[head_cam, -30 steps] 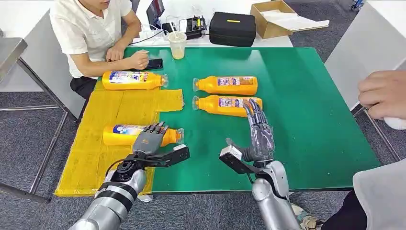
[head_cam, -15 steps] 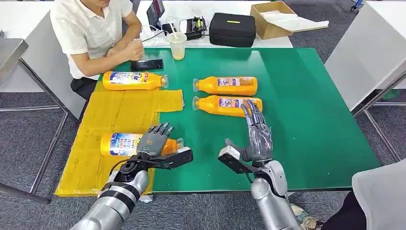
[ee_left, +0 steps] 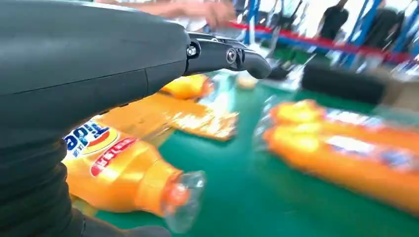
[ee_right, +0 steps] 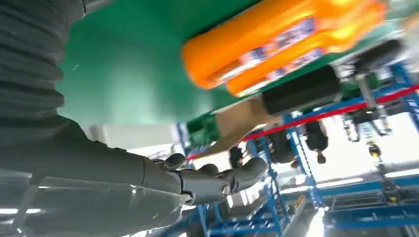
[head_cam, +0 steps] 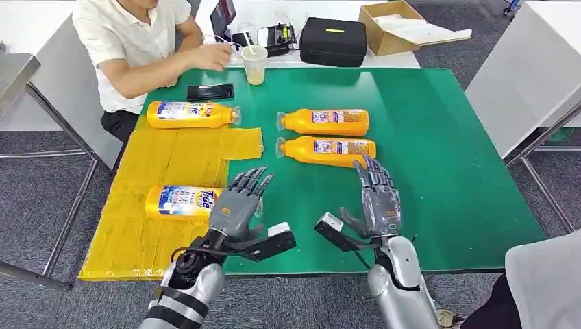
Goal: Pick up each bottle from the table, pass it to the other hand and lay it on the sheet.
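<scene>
Four orange bottles lie on their sides on a green table [head_cam: 445, 137]. Two rest on the yellow sheet [head_cam: 147, 171] that covers the table's left part: the near bottle [head_cam: 181, 202] shows a blue and white label reading "Tide", and the far bottle [head_cam: 188, 114] lies at the sheet's back edge with its clear cap pointing right. The other two, the upper green-side bottle [head_cam: 325, 121] and the lower green-side bottle [head_cam: 329, 149], lie parallel and just beside each other on bare green, caps pointing left; their label writing is too small to read.

The left hand [head_cam: 236, 205] hovers above the near bottle's cap end, fingers spread apart and holding nothing. The right hand [head_cam: 377, 195] is raised just in front of the lower green-side bottle, fingers likewise apart and empty.

Bare green stretches wide to the right of the bottles and between the two hands, up to the table's front edge.

At the back, a person in a white shirt [head_cam: 127, 41] reaches toward a plastic cup [head_cam: 254, 64]; a dark phone [head_cam: 210, 92] lies nearby.
</scene>
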Tool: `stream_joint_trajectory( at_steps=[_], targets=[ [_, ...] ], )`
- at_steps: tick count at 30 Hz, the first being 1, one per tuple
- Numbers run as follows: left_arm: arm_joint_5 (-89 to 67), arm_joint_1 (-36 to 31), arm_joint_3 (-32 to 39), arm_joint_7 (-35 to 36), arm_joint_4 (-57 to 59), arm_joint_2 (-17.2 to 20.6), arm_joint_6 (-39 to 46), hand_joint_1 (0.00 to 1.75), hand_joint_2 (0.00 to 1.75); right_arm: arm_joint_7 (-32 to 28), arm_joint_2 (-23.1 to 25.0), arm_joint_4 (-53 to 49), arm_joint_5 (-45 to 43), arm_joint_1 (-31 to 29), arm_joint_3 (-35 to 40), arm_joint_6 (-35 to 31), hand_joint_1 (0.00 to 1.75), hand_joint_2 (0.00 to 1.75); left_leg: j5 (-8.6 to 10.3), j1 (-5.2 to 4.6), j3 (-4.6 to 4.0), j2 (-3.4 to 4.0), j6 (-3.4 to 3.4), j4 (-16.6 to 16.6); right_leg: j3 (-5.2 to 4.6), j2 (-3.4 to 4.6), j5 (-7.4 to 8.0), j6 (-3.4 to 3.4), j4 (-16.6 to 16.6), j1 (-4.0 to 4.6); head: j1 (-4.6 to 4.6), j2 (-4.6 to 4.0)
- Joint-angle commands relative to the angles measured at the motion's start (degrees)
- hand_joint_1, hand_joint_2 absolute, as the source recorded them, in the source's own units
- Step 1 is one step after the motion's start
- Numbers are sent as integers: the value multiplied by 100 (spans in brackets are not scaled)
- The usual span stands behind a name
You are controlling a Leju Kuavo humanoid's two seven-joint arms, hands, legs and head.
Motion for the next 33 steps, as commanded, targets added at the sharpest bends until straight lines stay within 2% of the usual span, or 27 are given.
stream_joint_trajectory(
  at_steps=[1,6,18,29,33],
  targets=[
    [770,1015,-1031,-381,-1609,415,-241,0,175,291,-699,1011,320,-467,-232,177,0,175,-12,0,25,16,2,-3,25,7,-6,-18,-8,4,0,0],
    [1650,1155,-1162,-726,-1549,461,-317,0,175,392,-731,1478,433,-660,-218,343,0,175,-7,-1,21,13,1,-5,19,6,-2,-16,-9,2,0,0],
    [1771,1110,-1138,-702,-1669,473,-279,0,175,452,-695,1570,497,-719,-103,436,0,175,-10,1,24,19,1,-2,21,9,-5,-20,-7,5,0,0],
    [1813,973,-1214,-674,-1326,421,-322,0,175,456,-514,2815,520,-1331,181,771,0,175,-5,2,19,18,0,-5,15,12,1,-14,-9,4,0,0],
    [1813,973,-1214,-674,-1326,421,-322,0,175,456,-514,2815,520,-1331,181,771,0,175,-9,3,27,19,1,-3,24,9,-4,-22,-8,7,2,0]
  ],
)
